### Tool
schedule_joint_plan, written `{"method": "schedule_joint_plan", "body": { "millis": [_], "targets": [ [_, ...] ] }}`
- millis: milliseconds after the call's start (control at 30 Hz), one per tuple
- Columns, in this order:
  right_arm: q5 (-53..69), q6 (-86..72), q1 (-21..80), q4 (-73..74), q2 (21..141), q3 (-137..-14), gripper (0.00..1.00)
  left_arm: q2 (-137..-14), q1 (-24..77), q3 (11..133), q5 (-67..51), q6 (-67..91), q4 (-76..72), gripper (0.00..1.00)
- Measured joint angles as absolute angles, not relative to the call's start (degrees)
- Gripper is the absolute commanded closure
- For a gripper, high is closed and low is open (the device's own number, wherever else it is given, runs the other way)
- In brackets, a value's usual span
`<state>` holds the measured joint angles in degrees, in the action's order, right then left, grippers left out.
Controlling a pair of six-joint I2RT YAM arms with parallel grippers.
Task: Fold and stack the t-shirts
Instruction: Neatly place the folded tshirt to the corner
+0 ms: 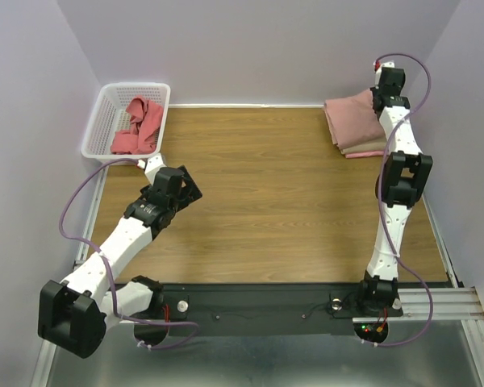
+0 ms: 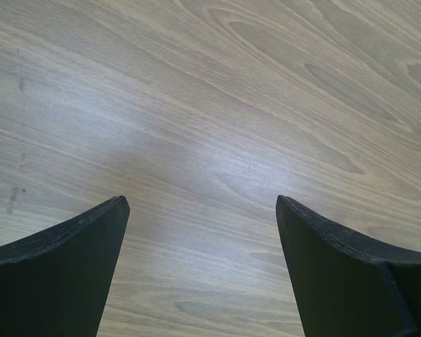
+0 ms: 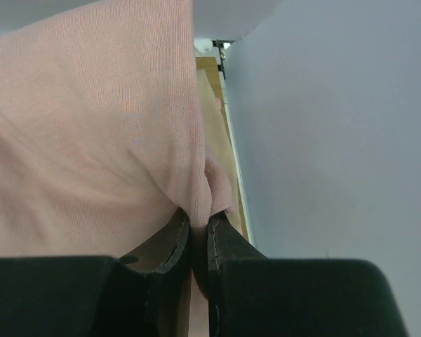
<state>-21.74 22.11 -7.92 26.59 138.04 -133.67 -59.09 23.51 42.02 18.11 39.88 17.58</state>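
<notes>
Nearest us, in the right wrist view, our right gripper (image 3: 198,237) has its jaws drawn narrow and nipped on a fold of the pink tee (image 3: 91,140). The cloth fills the left of that frame, and the grey wall (image 3: 323,140) fills the right. From above, that tee is the top layer of the stack (image 1: 353,125) at the upper right of the table (image 1: 266,210), with tan under it and a coral edge lowest. We judge this tee to be as good as placed, so the right arm has only to let go.

Our left gripper (image 2: 201,205) is spread wide and holds nothing, with only bare wood showing between its jaws. In the top view it sits at left of centre, just below the lower end of the basket (image 1: 97,121).

What matters next is the red tee (image 1: 137,129). It lies crumpled in the basket at the upper left of the frame, up and slightly left of the left gripper. Its bulk runs along the basket's long axis, top to bottom in the frame. The left arm is plainly the nearer one, since the right is well apart across the table. We reckon the left should rise over the rim and come down into the cloth from above.
</notes>
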Motion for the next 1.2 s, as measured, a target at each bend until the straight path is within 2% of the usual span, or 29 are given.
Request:
{"method": "schedule_joint_plan", "body": {
  "millis": [333, 400, 433, 500, 533, 567, 633, 667, 833, 933, 1200],
  "targets": [
    [-22.2, 21.2, -10.3, 26.2, 142.0, -133.8, 0.99, -59.4, 23.5, 42.0, 18.3, 39.9, 17.8, 0.02],
    [-22.3, 20.9, -10.6, 26.1, 142.6, -133.8, 0.91, -59.4, 23.5, 42.0, 18.4, 39.9, 17.8, 0.02],
    [-22.4, 20.6, -10.7, 26.1, 143.0, -133.8, 0.84, -59.5, 23.5, 42.0, 18.4, 39.9, 17.9, 0.02],
    [-22.5, 20.1, -10.9, 26.1, 143.3, -134.1, 0.77, -59.5, 23.5, 42.0, 18.5, 39.9, 17.9, 0.02],
    [-22.5, 19.8, -10.9, 26.0, 143.4, -134.1, 0.7, -59.5, 23.5, 42.0, 18.5, 39.9, 17.9, 0.02],
    [-22.5, 19.6, -11.0, 26.0, 143.4, -134.1, 0.53, -59.5, 23.5, 42.0, 18.5, 39.9, 17.9, 0.02],
    [-22.7, 18.8, -11.0, 25.8, 143.4, -134.1, 0.31, -59.5, 23.5, 42.0, 18.5, 39.9, 17.9, 0.02],
    [-23.1, 18.9, -11.0, 25.4, 143.4, -134.1, 0.02, -59.5, 23.5, 42.0, 18.5, 39.9, 17.9, 0.02],
    [-24.9, 14.4, -11.6, 25.2, 142.5, -134.0, 0.0, -59.5, 23.5, 42.7, 18.2, 39.9, 19.0, 0.02],
    [-25.1, 9.8, -11.6, 25.5, 138.1, -130.0, 0.0, -59.5, 23.5, 43.8, 18.0, 39.9, 20.0, 0.02],
    [-18.8, -6.6, -8.2, 24.8, 106.0, -103.7, 0.0, -57.8, 23.5, 45.1, 18.1, 40.7, 23.8, 0.02]
  ]
}}
